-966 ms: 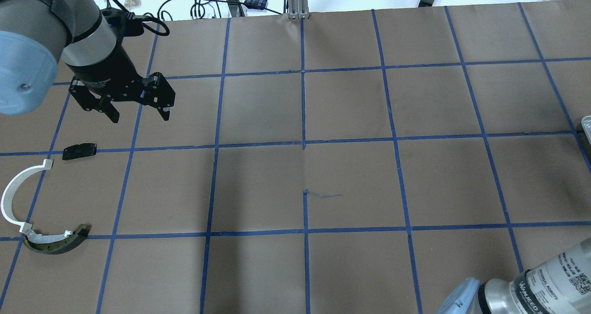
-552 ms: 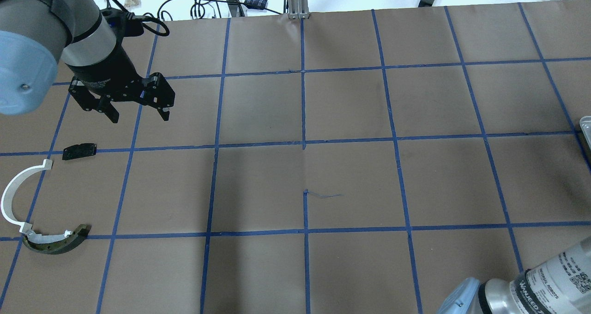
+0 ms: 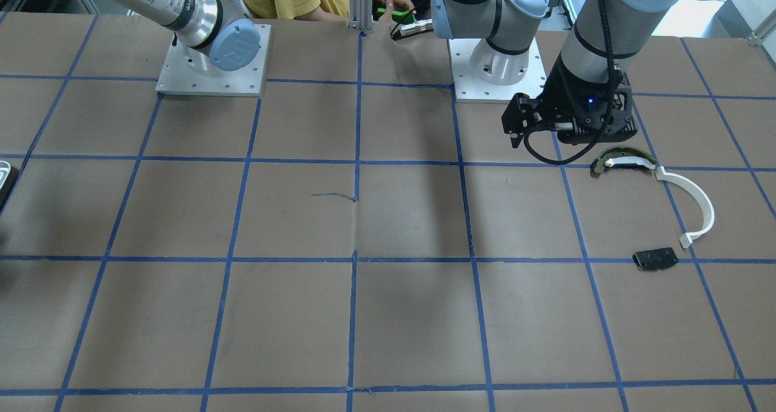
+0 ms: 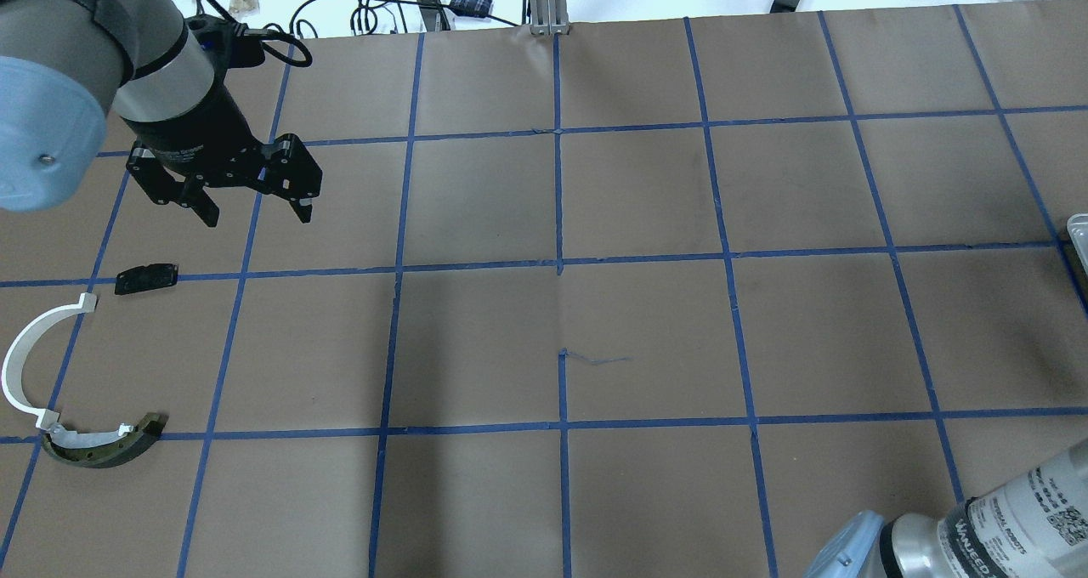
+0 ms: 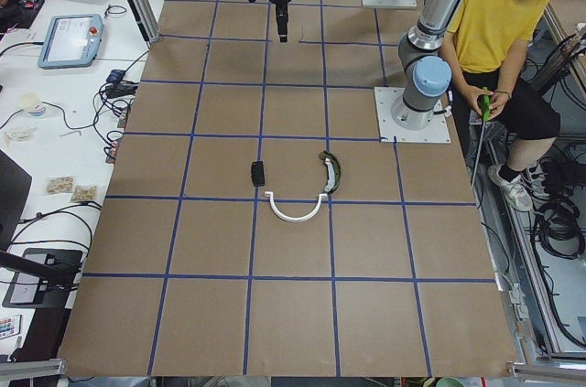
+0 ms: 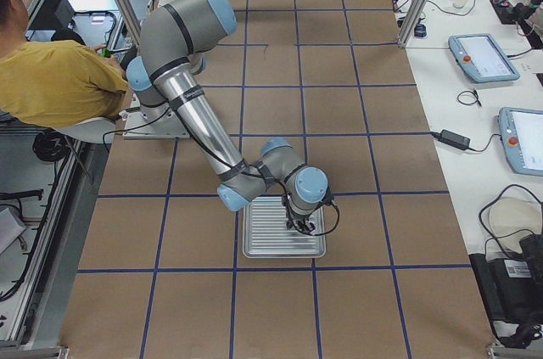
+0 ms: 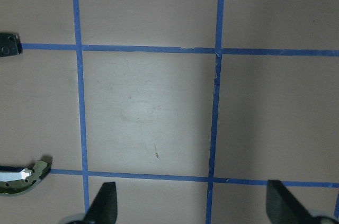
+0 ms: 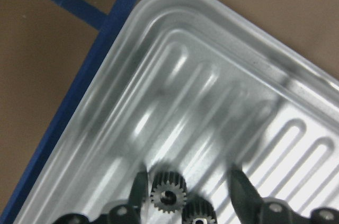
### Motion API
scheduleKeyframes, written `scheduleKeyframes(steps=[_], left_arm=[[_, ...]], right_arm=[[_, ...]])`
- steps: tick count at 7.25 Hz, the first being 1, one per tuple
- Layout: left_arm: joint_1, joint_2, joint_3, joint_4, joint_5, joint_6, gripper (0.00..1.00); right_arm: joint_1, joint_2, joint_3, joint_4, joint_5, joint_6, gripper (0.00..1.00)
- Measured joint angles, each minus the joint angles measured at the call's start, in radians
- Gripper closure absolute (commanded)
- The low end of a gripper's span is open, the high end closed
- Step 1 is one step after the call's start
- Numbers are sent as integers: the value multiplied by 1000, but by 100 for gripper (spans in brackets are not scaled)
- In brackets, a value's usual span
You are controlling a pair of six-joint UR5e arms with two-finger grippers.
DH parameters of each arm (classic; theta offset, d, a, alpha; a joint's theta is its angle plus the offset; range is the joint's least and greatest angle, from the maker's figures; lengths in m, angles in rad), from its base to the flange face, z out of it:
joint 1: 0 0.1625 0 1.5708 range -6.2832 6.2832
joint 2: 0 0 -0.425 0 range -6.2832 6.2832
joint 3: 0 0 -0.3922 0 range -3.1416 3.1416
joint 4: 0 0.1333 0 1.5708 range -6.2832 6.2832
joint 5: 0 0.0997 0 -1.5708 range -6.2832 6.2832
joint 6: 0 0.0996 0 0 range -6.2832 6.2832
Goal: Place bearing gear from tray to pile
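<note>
Pile [image 3: 655, 259]: white curved strip [image 3: 709, 215], olive-edged curved piece [image 4: 102, 449] and black plate [image 4: 146, 278] at far left, no gear among them.
Left gripper [image 4: 257, 215]: jaws wide apart, empty, hovering near the black plate.
Tray [image 8: 212, 75]: far right, two small gears inside.
Right gripper [image 8: 188, 184]: fingers spread astride one bearing gear [image 8: 168, 193], not clamped.
Progress: early; grasp, carry and release likely all left.

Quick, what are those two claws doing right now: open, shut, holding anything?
Left gripper: open, holding nothing.
Right gripper: open, straddling a small gear in the tray, not gripping it.
</note>
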Motion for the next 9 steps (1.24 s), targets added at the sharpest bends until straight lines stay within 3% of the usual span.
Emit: scheduleKeyframes(steps=[3,5,9], left_arm=[[0,0,0,0,0,0,0],[0,0,0,0,0,0,0],[-1,-1,0,-1,0,0,0]], right_arm=[[0,-2,-4,29,-2,1,80],[-1,-2,-8,28,-4,0,93],[15,-46,-13,22,14,36,96]])
